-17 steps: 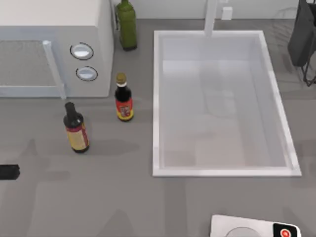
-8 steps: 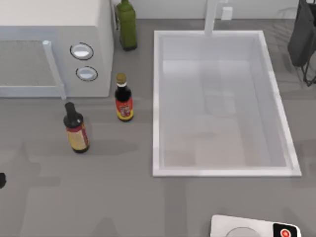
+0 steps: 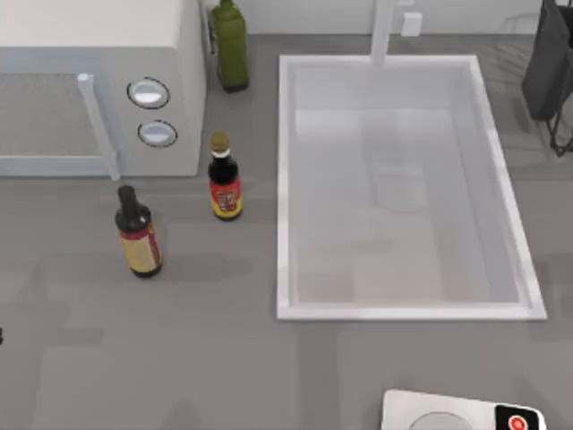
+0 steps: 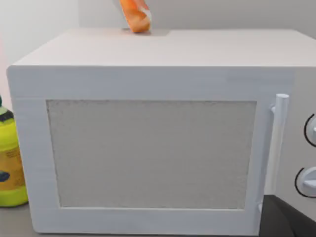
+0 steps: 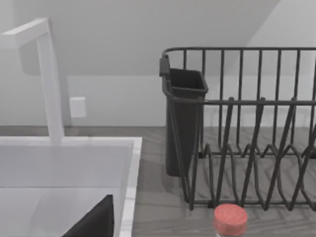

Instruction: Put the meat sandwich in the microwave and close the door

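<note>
**Sandwich out of sight, door shut**

The microwave (image 3: 98,85) stands at the far left of the table in the top view; its door (image 4: 150,153) is closed flat against the front, the grey mesh window framed in white and the vertical bar handle (image 4: 277,143) beside the two round knobs (image 3: 149,92); a tall orange and white item stands on top of the microwave near its back edge, seen from the left wrist camera that faces the door head-on; a yellow-green bottle (image 4: 10,165) stands just beside the microwave's side in that view. In front of the microwave stand two dark sauce bottles (image 3: 137,233), apart from each other, and a green bottle (image 3: 229,45) stands behind its knob corner; the white sink (image 3: 286,179) takes the middle of the table, and a white scale (image 3: 461,412) with a red button lies at the near edge. The right wrist view looks toward a dark dish rack (image 5: 247,128), a tap (image 5: 47,74) and a red-capped item (image 5: 229,218); whether either gripper's fingers are parted or closed I cannot tell.
</note>
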